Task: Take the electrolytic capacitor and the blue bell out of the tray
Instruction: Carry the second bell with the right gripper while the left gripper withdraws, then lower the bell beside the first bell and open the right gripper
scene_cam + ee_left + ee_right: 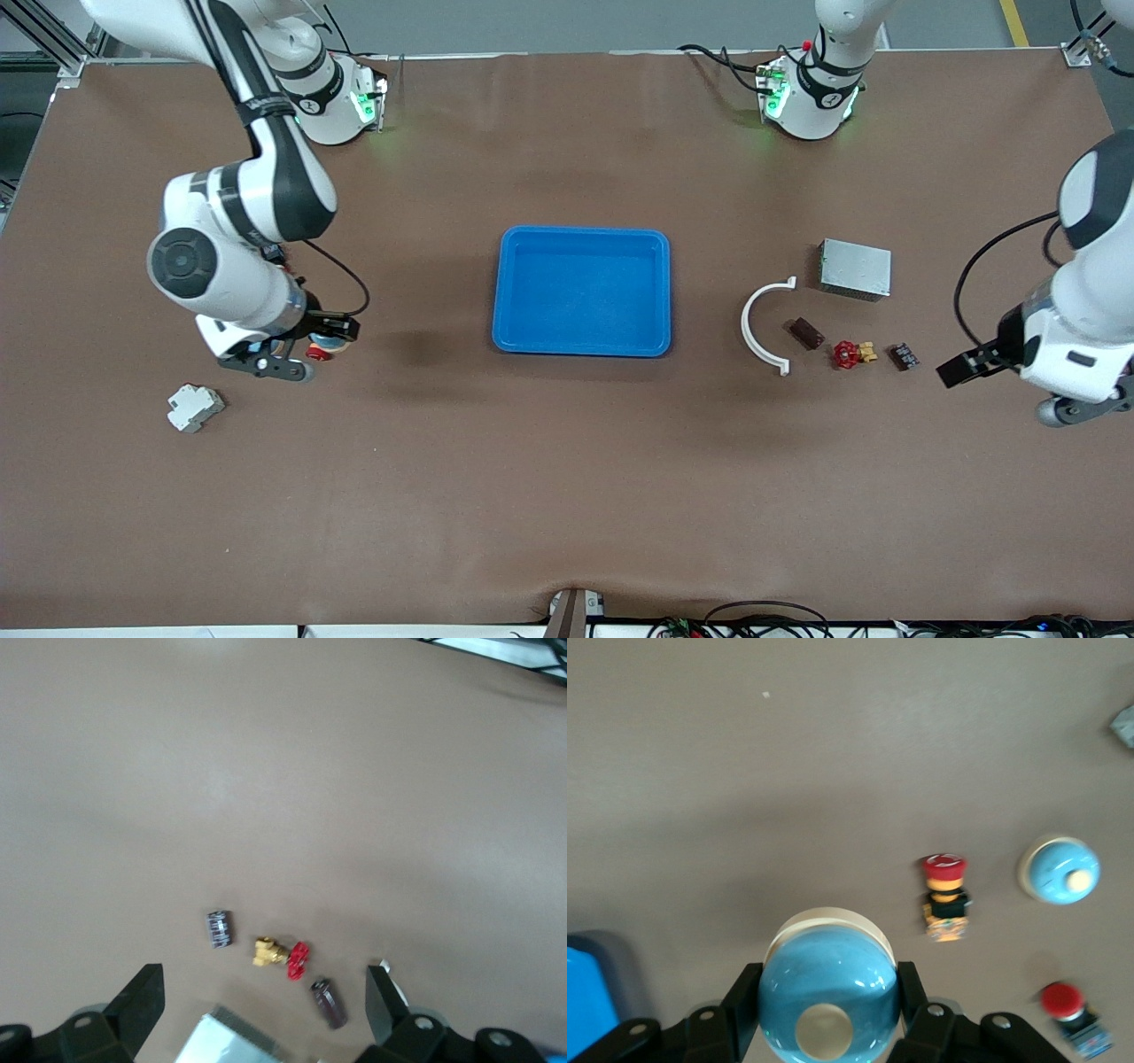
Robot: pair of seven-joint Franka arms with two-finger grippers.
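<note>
Your right gripper (828, 1010) pinches the blue bell (828, 979) above the tabletop (567, 496). Your left gripper (266, 992) hangs spread over the tabletop, the capacitor (219, 929) far below its fingers.

White arms (266, 186), black joint bands, green base lights, black cables
</note>
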